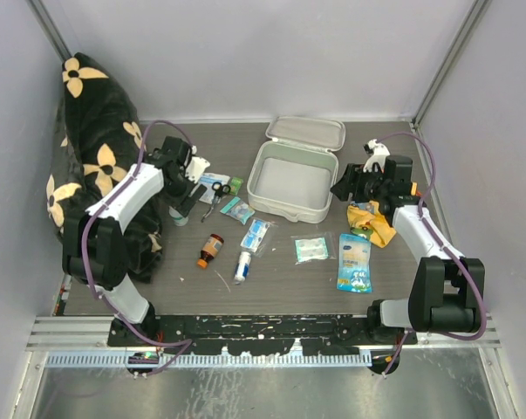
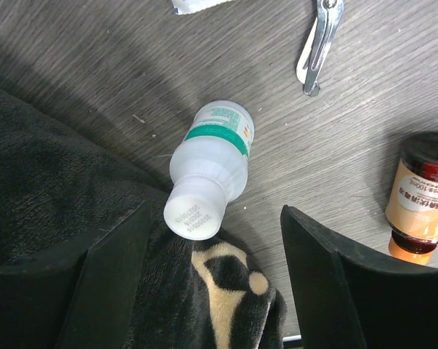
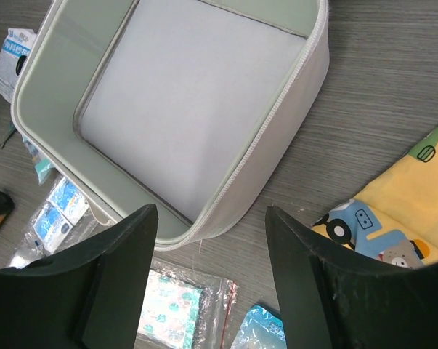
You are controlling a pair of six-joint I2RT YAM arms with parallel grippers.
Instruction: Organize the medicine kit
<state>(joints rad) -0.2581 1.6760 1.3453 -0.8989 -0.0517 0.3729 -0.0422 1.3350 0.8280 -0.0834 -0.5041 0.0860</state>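
Kit (image 1: pixel 284 206) is judged light, stiff, slippery (open, empty plastic shell); best taken at the wall rim. Left gripper (image 2: pixel 215 285) and right gripper (image 3: pixel 211 282) are spread, nothing held.

Bright, even light; perhaps slight blur

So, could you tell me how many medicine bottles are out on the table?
2. A white bottle stands upright against the black blanket, below the left gripper; an orange-labelled bottle lies nearer the middle of the table. Others may be hidden.
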